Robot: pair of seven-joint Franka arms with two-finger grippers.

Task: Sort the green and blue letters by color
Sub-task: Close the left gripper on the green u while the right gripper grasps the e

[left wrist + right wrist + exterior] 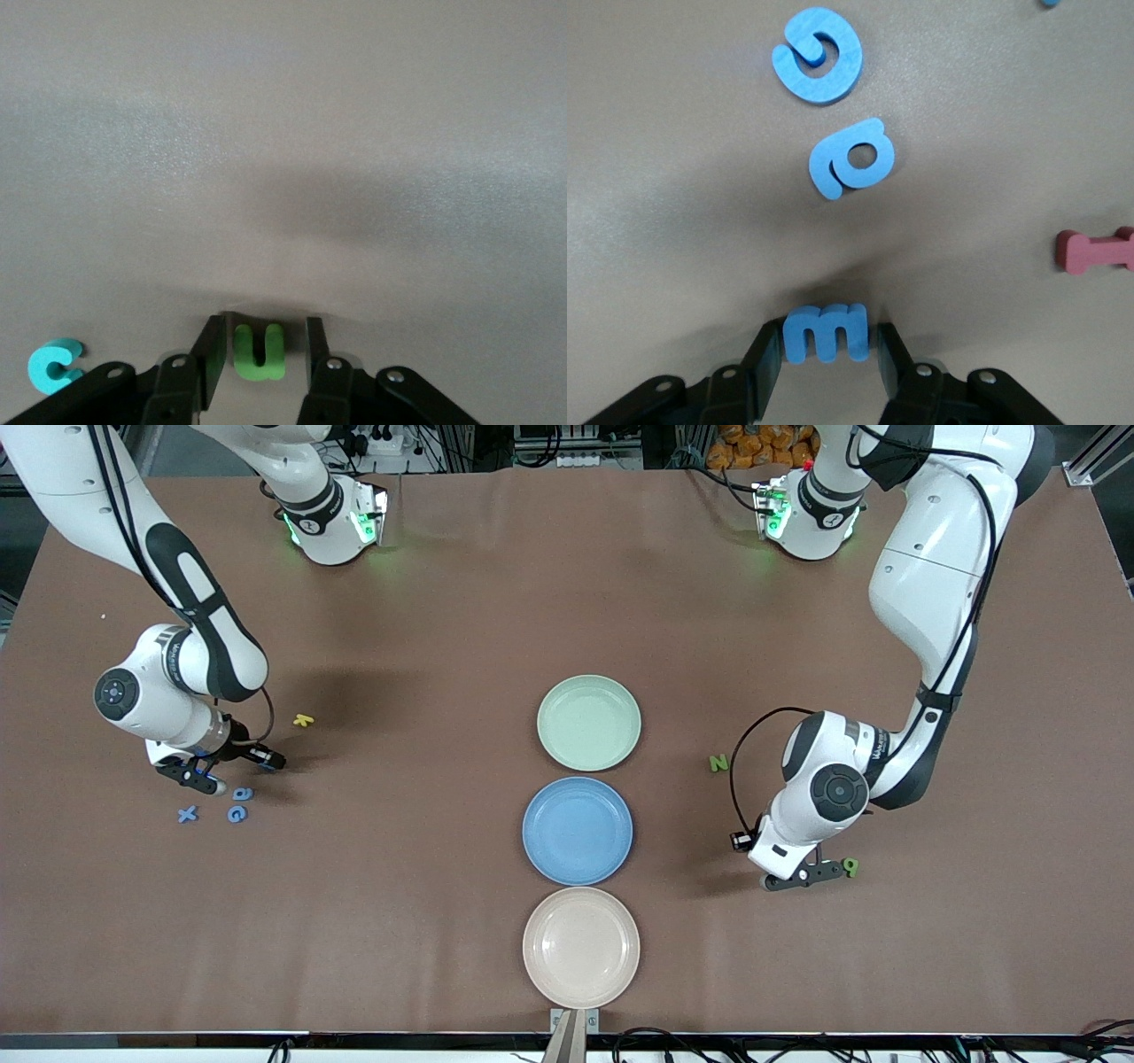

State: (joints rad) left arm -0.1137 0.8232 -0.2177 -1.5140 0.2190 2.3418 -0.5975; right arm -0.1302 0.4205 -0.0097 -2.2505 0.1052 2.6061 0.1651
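In the left wrist view my left gripper (262, 347) is open and low at the table, with a green letter u (259, 351) lying between its fingers and a gap on each side. In the front view another green letter (850, 865) shows at the left gripper (837, 868). A green N (718, 763) lies beside the green plate (589, 722). My right gripper (829, 341) is open, low around a blue letter m (826, 333), its fingers close on both sides. Two more blue letters (852, 158) (818, 55) lie ahead of it. The front view shows the right gripper (246, 773) by three blue letters (243, 794) (236, 814) (187, 813).
A blue plate (578, 831) and a beige plate (581, 947) stand in a row with the green one at the table's middle. A yellow letter (304, 720) lies near the right arm. A red letter (1099, 251) lies beside the blue ones. A blue c (53, 366) lies beside the left gripper.
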